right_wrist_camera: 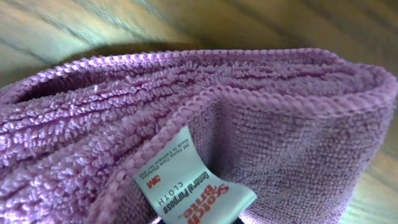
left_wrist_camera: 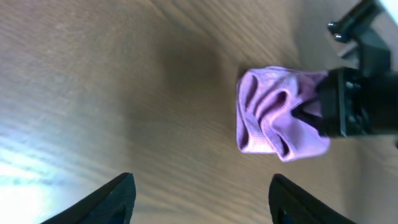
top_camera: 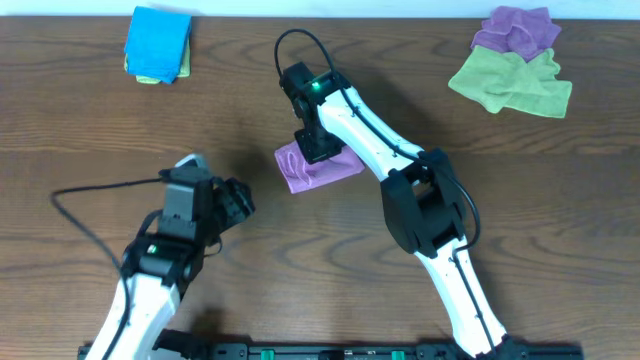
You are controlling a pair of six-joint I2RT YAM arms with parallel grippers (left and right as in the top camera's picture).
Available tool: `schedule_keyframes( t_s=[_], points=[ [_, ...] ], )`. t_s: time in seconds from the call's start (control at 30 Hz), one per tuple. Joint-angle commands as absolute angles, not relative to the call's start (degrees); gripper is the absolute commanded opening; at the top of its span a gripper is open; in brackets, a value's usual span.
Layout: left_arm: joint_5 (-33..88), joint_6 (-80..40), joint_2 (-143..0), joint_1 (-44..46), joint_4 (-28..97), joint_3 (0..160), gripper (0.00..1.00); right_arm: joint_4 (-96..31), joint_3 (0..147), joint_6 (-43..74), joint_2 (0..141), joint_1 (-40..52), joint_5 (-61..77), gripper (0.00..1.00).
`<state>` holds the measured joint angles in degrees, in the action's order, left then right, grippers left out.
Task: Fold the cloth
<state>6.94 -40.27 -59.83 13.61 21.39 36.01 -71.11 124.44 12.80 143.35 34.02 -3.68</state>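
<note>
The cloth (top_camera: 322, 170) is a small folded lilac bundle at the middle of the wooden table, also in the left wrist view (left_wrist_camera: 270, 112). It fills the right wrist view (right_wrist_camera: 280, 118), with its white tag (right_wrist_camera: 193, 186) at the bottom centre. My right gripper (top_camera: 318, 148) stands over the bundle's far edge, shut on the cloth; its black body (left_wrist_camera: 354, 102) meets the folds, and its fingers are hidden in its own view. My left gripper (top_camera: 240, 200) (left_wrist_camera: 202, 179) is open and empty, a little to the left of the cloth and not touching it.
A bright blue cloth (top_camera: 158, 45) lies at the back left. A second purple cloth (top_camera: 515, 28) and an olive-green cloth (top_camera: 510, 82) lie at the back right. A black cable (top_camera: 90, 195) loops beside the left arm.
</note>
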Motion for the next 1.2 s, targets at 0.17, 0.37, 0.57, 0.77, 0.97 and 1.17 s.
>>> schedule_keyframes(
  t_s=[0.17, 0.37, 0.57, 0.77, 0.97, 1.17],
  points=[
    [14.2, -37.2, -71.1, 13.4, 10.8, 36.1, 0.74, -72.7, 123.8, 10.1, 143.2, 33.6, -2.9, 0.01],
    [15.6, -37.1, -73.5, 13.4, 6.5, 36.1, 0.76, -72.5, 123.9, 7.8, 138.2, 33.3, -1.3, 0.01],
    [18.1, -34.7, -73.6, 13.5, 4.4, 36.1, 0.76, -72.7, 123.9, 7.1, 132.0, 32.9, -1.0, 0.01],
    [18.1, -33.4, -75.4, 13.5, 4.4, 36.1, 0.77, -74.1, 123.9, 4.1, 126.8, 31.2, -0.8, 0.2],
    [20.9, -31.8, -80.1, 13.5, 1.5, 36.1, 0.78, -75.7, 123.9, -0.9, 125.5, 25.1, 6.3, 0.48],
    [23.0, -31.7, -84.6, 13.5, -5.2, 36.1, 0.79, -77.1, 123.9, -4.0, 125.5, 18.8, 13.4, 0.41]
  ],
)
